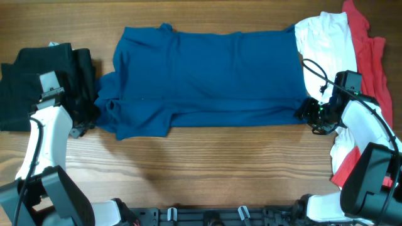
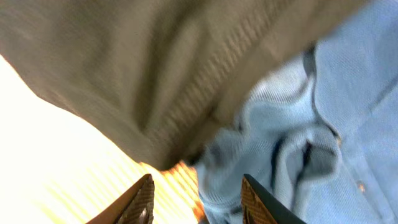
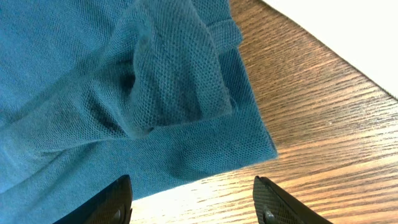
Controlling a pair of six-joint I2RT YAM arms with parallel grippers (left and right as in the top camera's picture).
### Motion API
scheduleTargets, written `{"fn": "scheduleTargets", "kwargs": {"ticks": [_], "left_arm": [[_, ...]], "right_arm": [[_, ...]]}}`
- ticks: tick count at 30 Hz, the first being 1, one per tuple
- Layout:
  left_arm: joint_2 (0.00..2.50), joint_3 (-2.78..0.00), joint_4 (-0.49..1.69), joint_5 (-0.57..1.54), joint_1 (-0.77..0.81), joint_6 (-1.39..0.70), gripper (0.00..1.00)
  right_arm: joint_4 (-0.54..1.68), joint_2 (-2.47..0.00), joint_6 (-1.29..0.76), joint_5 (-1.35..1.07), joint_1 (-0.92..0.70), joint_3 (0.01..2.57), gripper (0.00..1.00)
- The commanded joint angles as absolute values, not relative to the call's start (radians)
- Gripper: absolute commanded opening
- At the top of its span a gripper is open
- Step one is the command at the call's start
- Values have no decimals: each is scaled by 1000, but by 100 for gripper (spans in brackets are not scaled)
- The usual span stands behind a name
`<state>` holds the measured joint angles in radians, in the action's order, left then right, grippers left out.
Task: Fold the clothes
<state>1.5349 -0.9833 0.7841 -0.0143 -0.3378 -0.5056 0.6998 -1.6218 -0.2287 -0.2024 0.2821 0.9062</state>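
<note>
Table (image 1: 220,163) front strip was bare, passable; blue shirt (image 1: 207,75) blocked centre, black garments (image 1: 22,88) left edge, white garment (image 1: 326,41) right edge.

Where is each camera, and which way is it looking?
Overhead: above the table, looking down at the blue shirt; left arm and right arm show.
Left wrist: on the left arm, looking past the left gripper at dark cloth and the shirt.
Right wrist: on the right arm, looking past the right gripper at the shirt's corner.
Shared: all show the blue shirt.
</note>
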Motion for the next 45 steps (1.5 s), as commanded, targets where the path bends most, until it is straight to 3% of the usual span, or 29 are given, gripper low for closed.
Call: {"fn": "scheduleTargets", "kwargs": {"ticks": [1, 18, 29, 45], "left_arm": [[1526, -982, 807, 137, -274, -449, 41], [1406, -982, 831, 197, -22, -396, 44], [1590, -982, 725, 155, 229, -400, 42], [1766, -982, 643, 102, 319, -400, 43]], "right_arm": [[701, -1637, -213, -219, 278, 907, 63], [701, -1637, -213, -219, 278, 907, 63], [702, -1637, -213, -219, 278, 907, 63], [700, -1637, -212, -239, 278, 907, 63]]}}
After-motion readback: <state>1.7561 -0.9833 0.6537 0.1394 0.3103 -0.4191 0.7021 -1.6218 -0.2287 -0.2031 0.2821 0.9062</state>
